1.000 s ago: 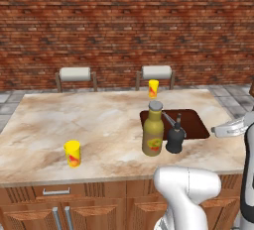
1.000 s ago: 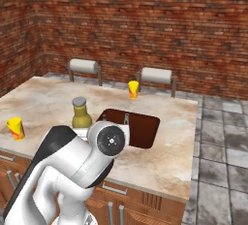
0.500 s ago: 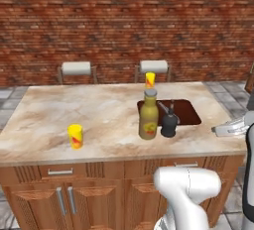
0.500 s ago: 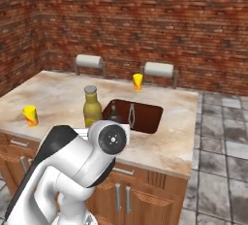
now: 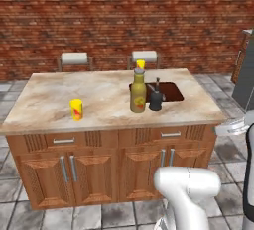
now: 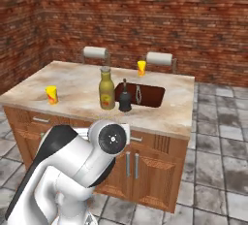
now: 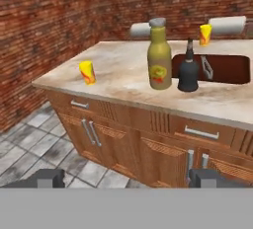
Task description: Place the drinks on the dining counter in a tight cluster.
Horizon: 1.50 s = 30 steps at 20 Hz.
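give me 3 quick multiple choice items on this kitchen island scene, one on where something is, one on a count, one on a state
1. The black bottle stands
A. right beside the olive-yellow bottle
B. on the floor
C. inside a cabinet

2. Yellow cups on the dining counter:
A. none
B. two
C. five

3. The gripper is
A. shut on a cup
B. shut on a bottle
C. open, holding nothing

Answers: 1 A, the two stand close together by the dark brown board. 2 B, a near cup and a far cup. 3 C, the fingertips stand wide apart, short of the island.
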{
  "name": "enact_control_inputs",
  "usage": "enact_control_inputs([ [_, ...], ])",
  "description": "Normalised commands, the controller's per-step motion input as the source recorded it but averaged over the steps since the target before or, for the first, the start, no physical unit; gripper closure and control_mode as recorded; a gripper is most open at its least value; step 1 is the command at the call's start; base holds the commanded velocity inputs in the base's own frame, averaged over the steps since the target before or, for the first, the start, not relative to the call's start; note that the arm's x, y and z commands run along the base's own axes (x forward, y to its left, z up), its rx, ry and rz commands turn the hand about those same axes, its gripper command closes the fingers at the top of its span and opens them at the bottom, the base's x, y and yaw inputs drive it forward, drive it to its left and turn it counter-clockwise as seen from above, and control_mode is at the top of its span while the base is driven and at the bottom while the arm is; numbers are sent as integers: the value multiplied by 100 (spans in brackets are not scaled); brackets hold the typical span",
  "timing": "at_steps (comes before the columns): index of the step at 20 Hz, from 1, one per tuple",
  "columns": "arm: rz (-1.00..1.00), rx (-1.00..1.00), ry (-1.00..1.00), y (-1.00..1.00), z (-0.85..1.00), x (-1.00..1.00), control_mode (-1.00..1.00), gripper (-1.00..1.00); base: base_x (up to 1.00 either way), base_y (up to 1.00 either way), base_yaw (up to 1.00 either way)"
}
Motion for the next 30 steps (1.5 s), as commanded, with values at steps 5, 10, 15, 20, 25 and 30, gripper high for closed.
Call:
enact_control_inputs([
  [5, 0, 0, 0, 0, 0, 0, 100, -100, -34, 9, -47],
  [10, 0, 0, 0, 0, 0, 0, 100, -100, 0, 2, -96],
  [15, 0, 0, 0, 0, 0, 0, 100, -100, 0, 1, -98],
  [20, 0, 0, 0, 0, 0, 0, 100, -100, 0, 2, -100],
  [25, 0, 0, 0, 0, 0, 0, 100, -100, 0, 5, -99],
  [30, 0, 0, 0, 0, 0, 0, 100, -100, 1, 9, -95],
])
